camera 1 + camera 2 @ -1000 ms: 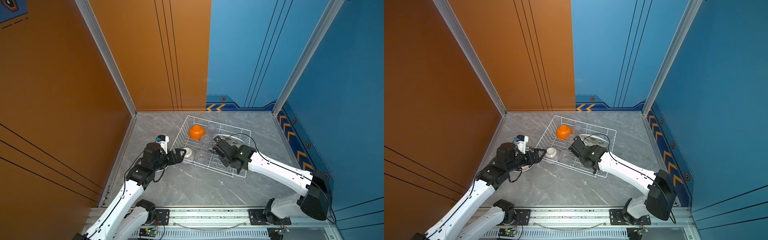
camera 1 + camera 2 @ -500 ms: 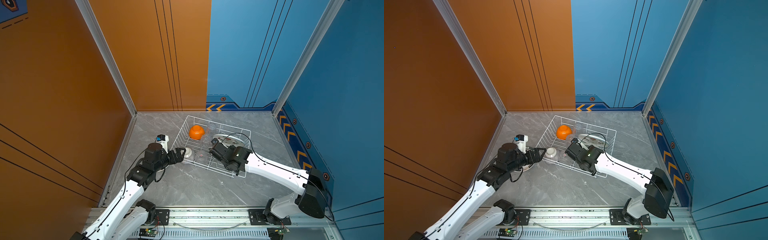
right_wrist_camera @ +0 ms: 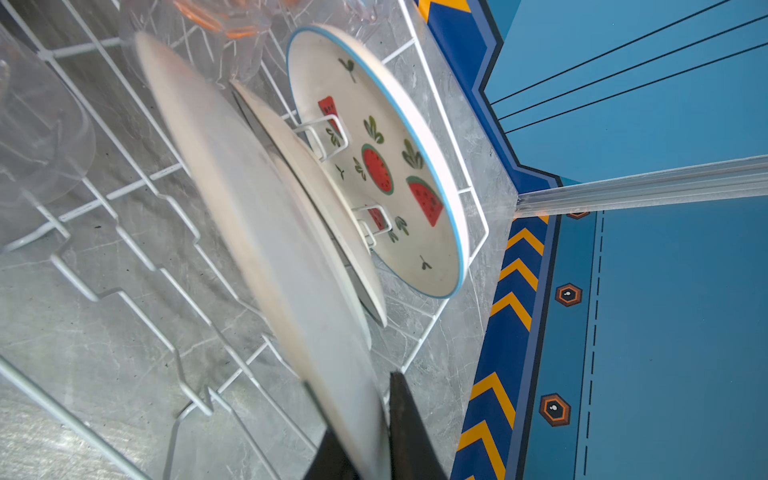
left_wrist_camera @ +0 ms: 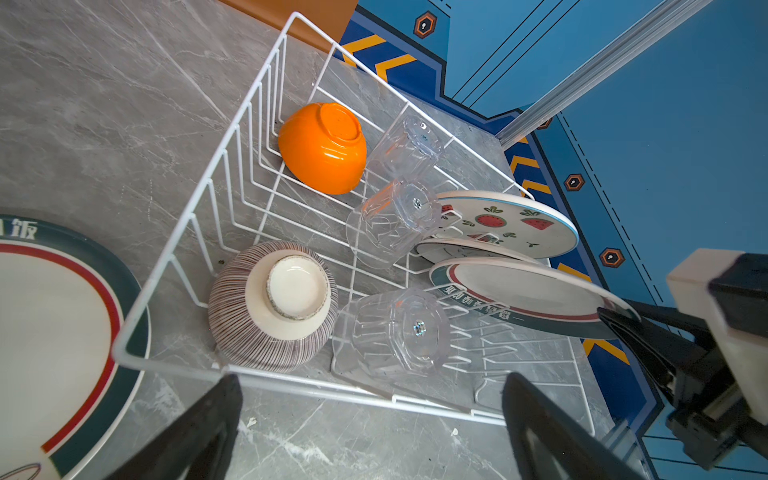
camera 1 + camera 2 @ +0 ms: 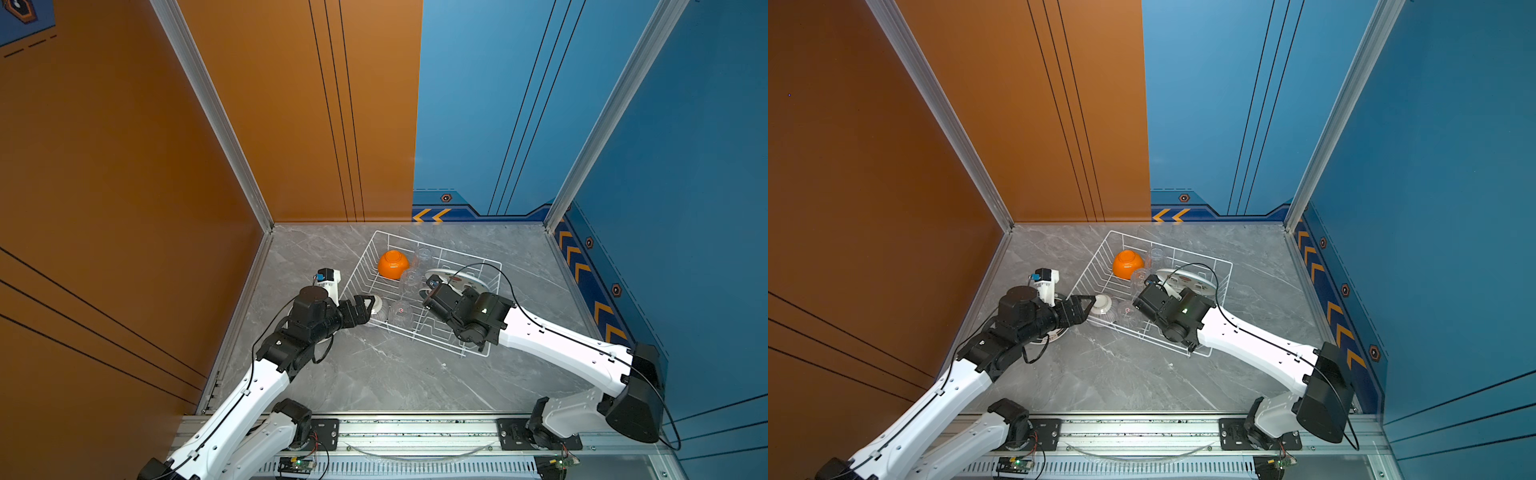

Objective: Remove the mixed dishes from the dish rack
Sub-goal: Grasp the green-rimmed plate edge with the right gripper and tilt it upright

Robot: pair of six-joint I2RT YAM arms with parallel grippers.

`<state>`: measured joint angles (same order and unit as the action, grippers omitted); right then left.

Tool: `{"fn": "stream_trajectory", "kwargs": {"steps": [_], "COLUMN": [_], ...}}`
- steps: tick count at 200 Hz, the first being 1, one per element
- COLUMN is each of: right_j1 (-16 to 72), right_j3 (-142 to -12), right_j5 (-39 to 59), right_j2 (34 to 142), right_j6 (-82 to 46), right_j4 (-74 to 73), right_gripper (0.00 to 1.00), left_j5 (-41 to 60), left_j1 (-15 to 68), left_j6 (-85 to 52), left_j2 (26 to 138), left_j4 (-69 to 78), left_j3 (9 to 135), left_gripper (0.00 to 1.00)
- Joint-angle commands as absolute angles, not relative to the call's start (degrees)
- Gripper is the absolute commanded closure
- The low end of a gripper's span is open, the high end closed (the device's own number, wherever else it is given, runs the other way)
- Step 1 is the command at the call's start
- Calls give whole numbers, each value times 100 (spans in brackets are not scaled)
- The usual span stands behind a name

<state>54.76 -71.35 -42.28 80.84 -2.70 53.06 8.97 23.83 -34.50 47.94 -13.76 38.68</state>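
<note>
So far only one dish looks done: a plate with a dark teal rim (image 4: 50, 311) lies flat on the counter (image 4: 83, 104), just beside the dish rack (image 4: 316, 388). Most of the job is left.

Inside the rack I can see an orange bowl (image 4: 322, 147) and a small striped bowl (image 4: 274, 307), both bottom up. Three clear glasses (image 4: 392, 332) sit with their bottoms up too. At the far end are three plates: a watermelon plate (image 4: 507, 222), a plate behind it that I cannot see well, and a second teal-rim plate (image 4: 519, 291).

That second teal-rim plate looks like the next one to come out. The right tool (image 3: 351, 380) is pinched on its rim, one finger on each side of the edge nearest the right arm. The plate is round, so it has no long side. It stands on its edge among the prongs and leans over a lot, like the two plates behind it. Its painted face points toward the left arm. Its plain back faces the right arm.

The left tool (image 4: 372, 378) is wide open and holds nothing. It hangs just outside the rack, near the striped bowl.
</note>
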Motion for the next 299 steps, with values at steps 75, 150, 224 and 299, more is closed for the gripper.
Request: {"fn": "stream_trajectory", "kwargs": {"steps": [75,150,224,299], "right_j1": [5303,4781,4321,4235], "right_j3": [-7901,-8179,-8069,-8063], "right_j5": [-3904,-3024,-2089,-1877], "right_j2": [7580,7375,7015,6979], "right_j6": [-665,-1385,-2009,-2186], "right_j4": [4892,4843,4439,4169], "right_gripper": [100,100,100,100], "left_j5": [835,918,1045,1041], "left_j1": [2575,2645,2750,2898], "left_j6": [-3529,-3617,-3718,-3863], "left_j2": [5036,5189,5567,5708], "left_j4": [-1127,-708,-652,-538], "left_j3": [3858,3854,4117,4216], "left_gripper": [2,2,2,2]}}
